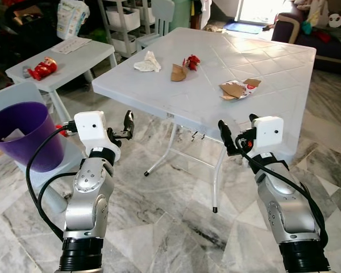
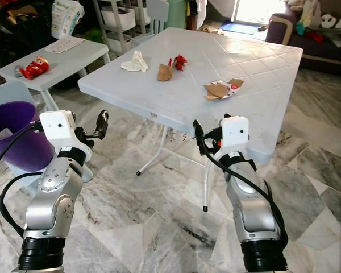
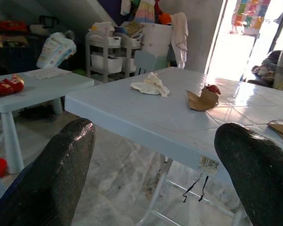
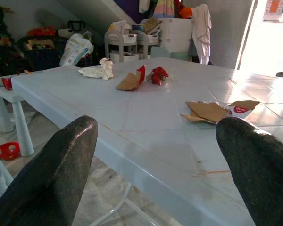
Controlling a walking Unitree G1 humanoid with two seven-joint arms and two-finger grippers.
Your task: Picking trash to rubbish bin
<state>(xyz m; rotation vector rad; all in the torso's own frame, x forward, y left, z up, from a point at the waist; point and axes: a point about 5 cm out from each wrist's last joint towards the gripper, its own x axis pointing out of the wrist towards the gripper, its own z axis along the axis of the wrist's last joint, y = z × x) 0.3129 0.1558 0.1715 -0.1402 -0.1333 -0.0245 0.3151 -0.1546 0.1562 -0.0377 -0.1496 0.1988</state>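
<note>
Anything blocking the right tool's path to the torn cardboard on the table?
Nothing visible. The right tool is open, just off the table's near edge, and the torn cardboard lies flat beyond it with bare tabletop between. The other scraps sit further left, out of that line.

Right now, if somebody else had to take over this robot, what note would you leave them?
Left hand: open, holding nothing, raised before the table.
Right hand: open, holding nothing, at the table's near edge.
On the table: white crumpled tissue, brown paper scrap, red wrapper, torn cardboard packet.
Purple bin: on the robot's left.
Done: nothing visibly picked.
Left: bin all four.
</note>
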